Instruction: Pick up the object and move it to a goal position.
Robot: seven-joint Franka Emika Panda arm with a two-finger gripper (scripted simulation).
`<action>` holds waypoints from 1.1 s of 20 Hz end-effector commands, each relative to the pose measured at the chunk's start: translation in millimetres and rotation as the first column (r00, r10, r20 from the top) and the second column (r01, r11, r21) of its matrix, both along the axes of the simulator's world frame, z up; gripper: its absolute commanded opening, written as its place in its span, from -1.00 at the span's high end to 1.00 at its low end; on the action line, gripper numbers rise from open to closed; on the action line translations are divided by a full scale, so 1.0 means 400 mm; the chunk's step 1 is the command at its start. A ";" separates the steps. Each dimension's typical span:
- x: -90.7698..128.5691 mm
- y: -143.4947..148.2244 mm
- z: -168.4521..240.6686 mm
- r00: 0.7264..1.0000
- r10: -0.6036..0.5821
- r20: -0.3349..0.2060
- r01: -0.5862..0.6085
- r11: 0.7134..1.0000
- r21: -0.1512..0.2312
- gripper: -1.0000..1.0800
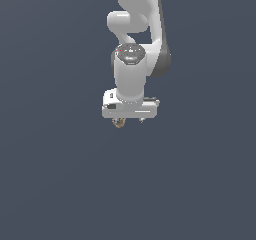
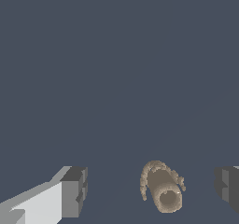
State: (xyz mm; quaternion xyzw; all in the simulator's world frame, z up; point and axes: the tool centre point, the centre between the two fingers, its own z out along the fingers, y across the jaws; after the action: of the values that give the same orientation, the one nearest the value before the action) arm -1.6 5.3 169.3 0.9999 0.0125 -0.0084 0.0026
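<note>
The object (image 2: 163, 194) is a small tan-brown mottled lump with a round hollow end, lying on the dark grey floor. In the wrist view it sits between my two dark fingertips (image 2: 74, 190), nearer to one finger than the other and touching neither. My gripper (image 2: 150, 188) is open around it. In the exterior view the white gripper head (image 1: 130, 108) hangs low from the arm, and the object (image 1: 118, 123) peeks out just under its edge on the exterior view's left. The fingers are mostly hidden beneath the head there.
A plain dark grey floor (image 1: 60, 184) fills both views. The white arm (image 1: 132, 69) rises straight above the gripper head. No other objects or markers show.
</note>
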 end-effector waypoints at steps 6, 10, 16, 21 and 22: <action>0.006 -0.044 0.012 1.000 -0.023 0.013 0.023 1.000 -0.002 -0.92; 0.013 -0.092 0.028 0.999 -0.042 0.027 0.043 0.999 -0.004 -0.92; 0.009 -0.089 0.022 0.998 -0.052 0.026 0.052 0.999 -0.004 -0.92; -0.012 -0.093 -0.002 0.994 -0.104 0.026 0.104 0.995 -0.001 -0.92; -0.018 -0.094 -0.008 0.993 -0.118 0.025 0.118 0.993 0.000 -0.92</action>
State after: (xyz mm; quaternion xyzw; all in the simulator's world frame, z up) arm -5.5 -32.0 169.7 0.9993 -0.0372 0.0045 0.0036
